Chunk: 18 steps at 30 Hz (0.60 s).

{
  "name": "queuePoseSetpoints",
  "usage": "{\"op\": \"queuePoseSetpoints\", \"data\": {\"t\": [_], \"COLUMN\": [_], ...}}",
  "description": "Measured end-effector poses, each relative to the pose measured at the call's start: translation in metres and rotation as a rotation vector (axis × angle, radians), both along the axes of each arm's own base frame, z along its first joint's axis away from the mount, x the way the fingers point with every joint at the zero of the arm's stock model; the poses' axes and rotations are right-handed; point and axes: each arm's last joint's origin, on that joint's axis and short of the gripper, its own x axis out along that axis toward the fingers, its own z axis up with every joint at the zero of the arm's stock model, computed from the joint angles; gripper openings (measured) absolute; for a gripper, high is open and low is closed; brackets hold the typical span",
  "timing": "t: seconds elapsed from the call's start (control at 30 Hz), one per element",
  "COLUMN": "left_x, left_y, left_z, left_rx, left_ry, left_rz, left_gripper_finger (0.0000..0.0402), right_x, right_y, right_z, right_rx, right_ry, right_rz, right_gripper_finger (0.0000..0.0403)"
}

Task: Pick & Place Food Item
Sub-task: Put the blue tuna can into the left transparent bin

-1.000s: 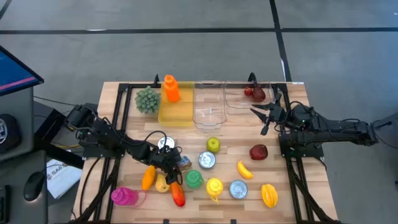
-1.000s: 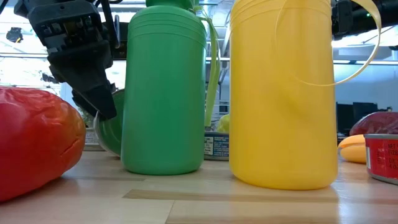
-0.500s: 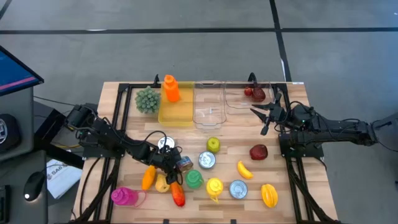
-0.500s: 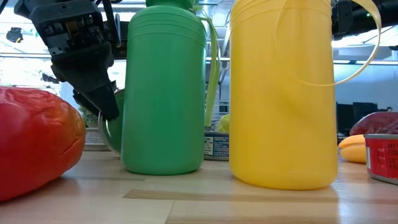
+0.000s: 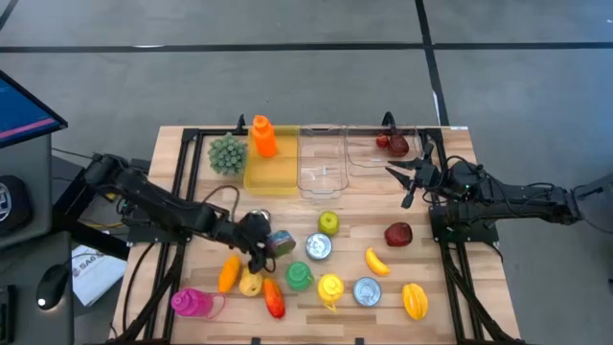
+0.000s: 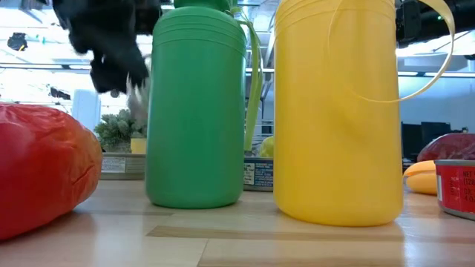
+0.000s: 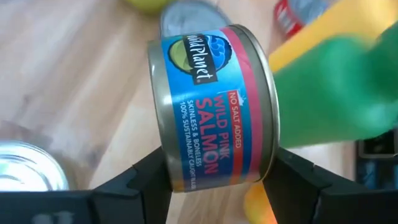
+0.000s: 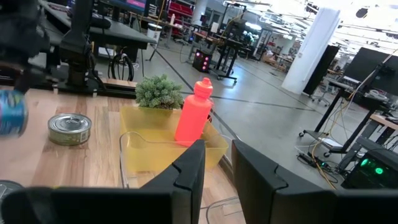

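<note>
A salmon can with a blue and red label hangs above the table's near left middle, on its side. My left gripper is shut on the salmon can. In the low view this gripper is a dark blur high up beside the green jug. My right gripper waits at the far right, level and open, holding nothing; its fingers stand a little apart. My left gripper pinches the can between its two fingers, one on each flat end. The fingers slant down at it from the table's left. The can is lifted clear of the table, its label side toward the wrist camera.
Round the can lie tins, a green jug, a yellow jug, a pear, peppers and a green apple. A yellow bin with an orange bottle and clear bins stand at the far edge.
My left gripper has gone up and a little toward the far edge with the salmon can, which is now lifted clear of the table. In the low view it has risen from table height beside the green jug to the top of the picture.
</note>
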Motion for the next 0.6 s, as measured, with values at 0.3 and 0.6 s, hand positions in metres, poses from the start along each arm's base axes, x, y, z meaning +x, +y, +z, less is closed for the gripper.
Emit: {"op": "queuePoseSetpoints", "data": {"t": [0.3,0.6], "left_x": [-0.022,-0.026], "left_y": [0.022,0.048], "left_z": [0.038,0.055], "left_rx": [0.013,0.077], "left_ry": [-0.136,-0.238], "left_rz": [0.108,0.221], "left_gripper_finger": [0.0196,0.0191], "right_x": [0.0,0.0], "right_y": [0.0,0.0], "right_z": [0.0,0.0], "right_rx": [0.0,0.0], "right_ry": [0.0,0.0], "right_rz": [0.0,0.0], "right_gripper_finger": [0.0076,0.0076]}}
